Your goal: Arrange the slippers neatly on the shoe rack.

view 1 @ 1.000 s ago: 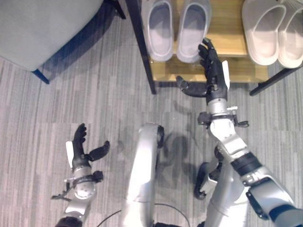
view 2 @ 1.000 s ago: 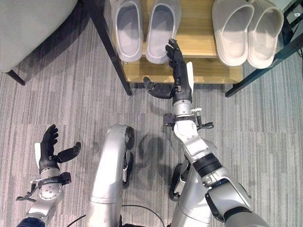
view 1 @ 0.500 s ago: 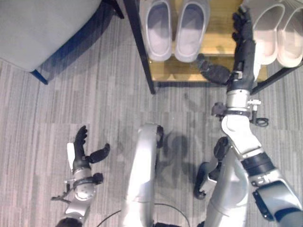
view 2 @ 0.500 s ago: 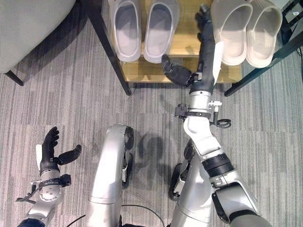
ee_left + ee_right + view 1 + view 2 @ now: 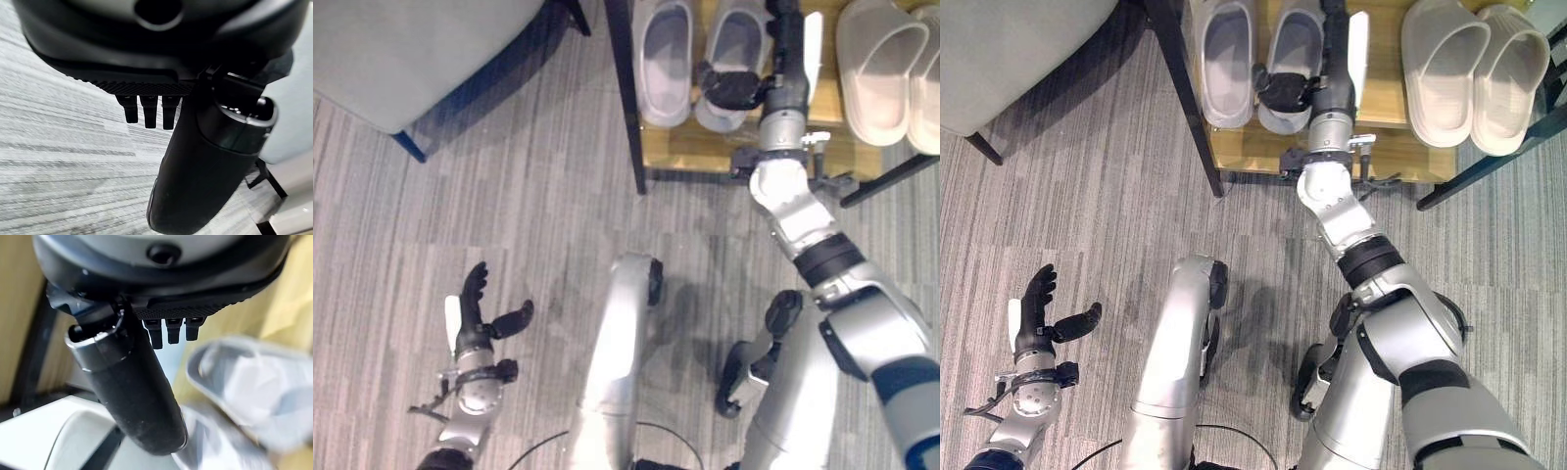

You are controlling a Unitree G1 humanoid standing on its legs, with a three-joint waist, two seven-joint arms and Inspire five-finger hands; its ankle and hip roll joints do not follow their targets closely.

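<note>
Two grey slippers (image 5: pixel 666 59) (image 5: pixel 736 44) lie side by side, toes away from me, on the wooden shoe rack (image 5: pixel 705 147). A pair of white slippers (image 5: pixel 1445 64) (image 5: pixel 1508 78) lies further right on the same shelf. My right hand (image 5: pixel 786 73) reaches onto the shelf along the right side of the right grey slipper. Its fingers are straight, and its thumb (image 5: pixel 1283 90) is spread across that slipper's heel. The right wrist view shows this grey slipper (image 5: pixel 244 382) just past the straight fingers. My left hand (image 5: pixel 475 323) hangs open and empty over the carpet at lower left.
The rack's black frame leg (image 5: pixel 626 98) stands left of the grey pair, and another black bar (image 5: pixel 891 176) runs at the right front. A grey upholstered seat (image 5: pixel 411 49) fills the upper left. Striped grey carpet (image 5: pixel 529 225) lies in front of the rack.
My right hand has swung left from beside the white slippers to the right grey slipper, with its thumb now over the heel. The camera has shifted a little. The left hand stays put.
</note>
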